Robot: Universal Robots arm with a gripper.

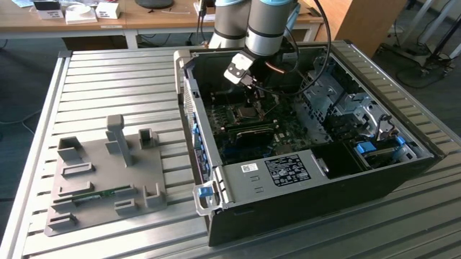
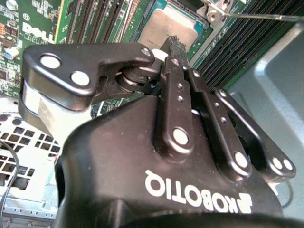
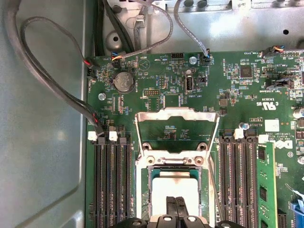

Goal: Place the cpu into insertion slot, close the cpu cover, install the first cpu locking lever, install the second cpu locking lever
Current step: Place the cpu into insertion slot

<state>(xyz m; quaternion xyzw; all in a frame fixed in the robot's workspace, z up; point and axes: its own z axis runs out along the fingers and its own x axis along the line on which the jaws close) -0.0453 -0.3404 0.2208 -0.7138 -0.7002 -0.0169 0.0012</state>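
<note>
cpu (image 3: 173, 187): one, lying flat in the insertion slot (image 3: 142, 190).
cpu cover (image 3: 176, 114): one, swung open, just beside that slot.
gripper (image 3: 175, 205): fingers pressed together, empty, tips over the slot.
computer case (image 1: 303, 205): in the exterior view, around the slot, on the bench (image 1: 108, 81).

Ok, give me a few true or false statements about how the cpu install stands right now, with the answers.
1. The cpu lies in the insertion slot. True.
2. The cpu cover is closed over the cpu. False: it is swung open, folded back away from the slot.
3. The gripper is spread wide open. False: it is shut, with its tips over the cpu.
4. Long black memory slots run on both sides of the insertion slot. True.
</note>
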